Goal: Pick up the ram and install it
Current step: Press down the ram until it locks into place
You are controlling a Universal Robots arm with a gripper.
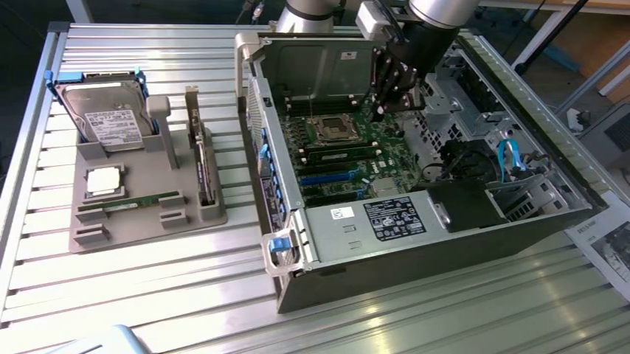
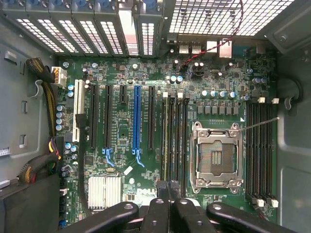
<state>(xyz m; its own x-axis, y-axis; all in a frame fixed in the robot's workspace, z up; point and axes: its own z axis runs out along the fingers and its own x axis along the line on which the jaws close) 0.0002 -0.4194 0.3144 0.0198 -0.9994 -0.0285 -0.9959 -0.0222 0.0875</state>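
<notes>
A long green ram [image 1: 128, 200] stick lies in a slot of the grey fixture [image 1: 187, 221] at the exterior view's left. My gripper [image 1: 396, 109] hangs inside the open computer case [image 1: 414, 243], low over the motherboard [image 1: 344, 173] beside the empty processor socket [image 1: 330, 127]. In the wrist view the gripper [image 2: 167, 190] is shut, its black fingers [image 2: 158, 213] pressed together with nothing visible between them. The fingertips sit right over the end of the memory slots [image 2: 174, 141] next to the socket [image 2: 216, 158]. A green stick [image 1: 340, 153] seems to stand in one of those slots.
The fixture also carries a hard drive [image 1: 103, 114], a square silver processor [image 1: 103, 179] and an upright expansion card [image 1: 202, 158]. Case walls, a drive cage [image 1: 521, 195] and cables [image 1: 507, 158] surround the motherboard. A second bank of memory slots [image 2: 260, 150] lies past the socket.
</notes>
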